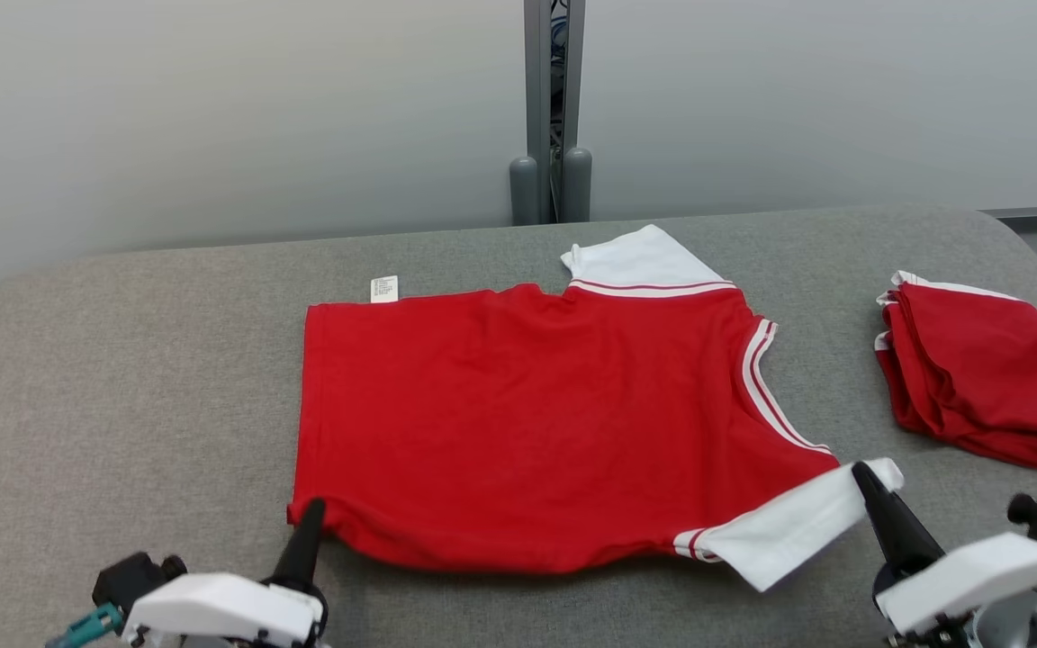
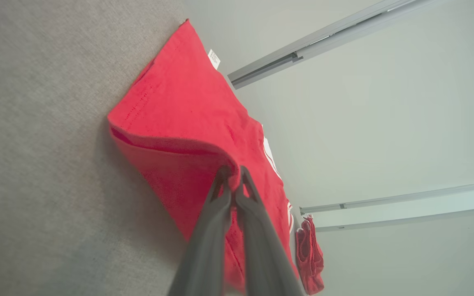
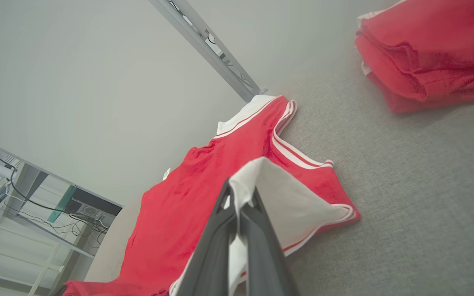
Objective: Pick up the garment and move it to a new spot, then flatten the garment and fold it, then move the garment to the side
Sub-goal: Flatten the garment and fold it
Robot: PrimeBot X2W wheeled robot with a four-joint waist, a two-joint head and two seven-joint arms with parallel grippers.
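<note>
**Red shirt pinched at both near corners**

Red cloth is bunched between the closed tips of the left gripper (image 1: pixel 307 522), which clamps the near-left hem corner of the shirt (image 1: pixel 518 423). The left wrist view shows its fingers (image 2: pixel 212 230) pressed together on a raised fold there. The right gripper (image 1: pixel 867 479) is likewise clamped, on the end of the white sleeve (image 1: pixel 789 526) at the shirt's near-right corner; the right wrist view shows that sleeve lifted and curled over. The rest of the shirt lies flat across the middle of the grey fabric-covered table (image 1: pixel 122 378), a care label (image 1: pixel 384 288) poking out at its far-left corner. A pile of folded red garments (image 1: pixel 987 378) sits by the table's right edge, well apart. Beyond stands a pale wall (image 1: pixel 212 117) with a grey post (image 1: pixel 554 90). The right wrist view adds shelving (image 3: pixel 23 230) with cables (image 3: pixel 27 197).
</note>
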